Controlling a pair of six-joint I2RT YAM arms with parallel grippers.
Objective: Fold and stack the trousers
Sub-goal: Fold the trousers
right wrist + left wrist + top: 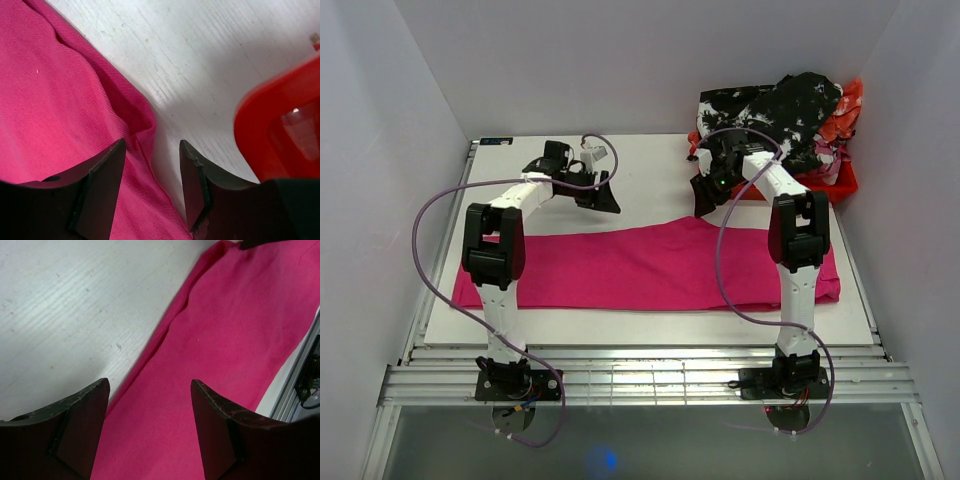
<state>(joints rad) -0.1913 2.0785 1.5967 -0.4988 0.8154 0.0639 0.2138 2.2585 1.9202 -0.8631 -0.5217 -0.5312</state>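
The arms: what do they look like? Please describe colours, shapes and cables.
Both the left arm and the right arm have white links and bulky black joint housings. A purple cable loops loosely along each. The left gripper and right gripper have black, wedge-shaped fingers with scuffed edges. A small green light glows near the right wrist.

Both arms rise from bases on the near side of the trousers and reach across them, elbows bent high above the cloth. The left hand hangs just beyond the trousers' far edge, toward their left end, tilted downward. Its fingers are spread wide with nothing between them. The right hand is low at the same far edge, further right. Its fingers are parted more narrowly and empty, one over the cloth, the other just past the edge.
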